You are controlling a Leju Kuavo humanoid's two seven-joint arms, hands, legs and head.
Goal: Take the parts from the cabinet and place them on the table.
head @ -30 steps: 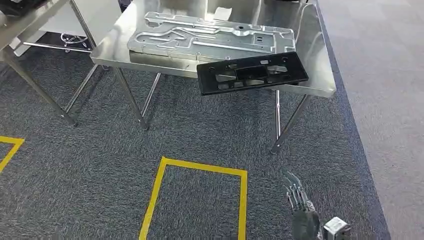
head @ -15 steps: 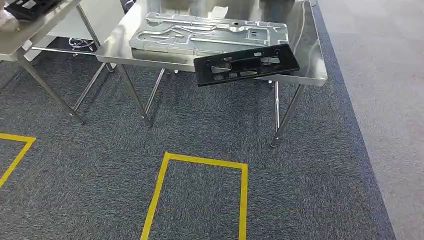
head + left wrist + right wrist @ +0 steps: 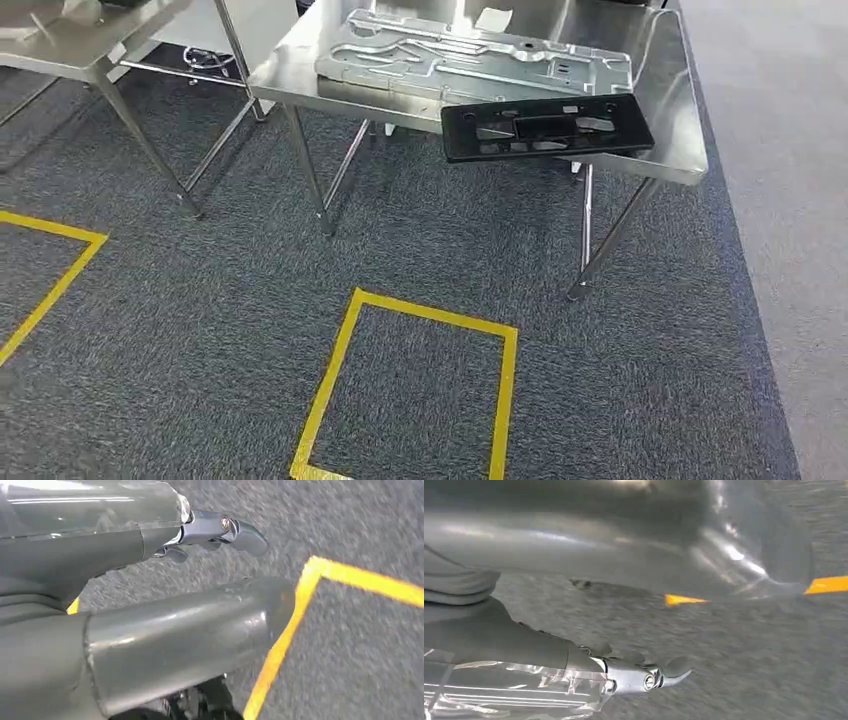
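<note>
A large silver stamped metal panel [image 3: 470,62] lies flat on the steel table [image 3: 672,120]. A black plastic bracket [image 3: 547,127] lies in front of it, overhanging the table's near edge. In the left wrist view my left hand [image 3: 125,580] hangs over the grey carpet, thumb and fingers [image 3: 235,530] apart, holding nothing. My right hand [image 3: 524,630] also hangs over the carpet in the right wrist view, fingers [image 3: 644,677] stretched out and nothing in them.
A second steel table [image 3: 90,40] stands at the far left. Yellow tape marks a rectangle [image 3: 420,312] on the carpet before the table, and another outline [image 3: 60,270] at the left. Lighter grey floor [image 3: 790,200] runs along the right.
The whole picture has shifted as the camera turned; the table now sits further right. My right hand, seen at the lower edge a second ago, has left the head view.
</note>
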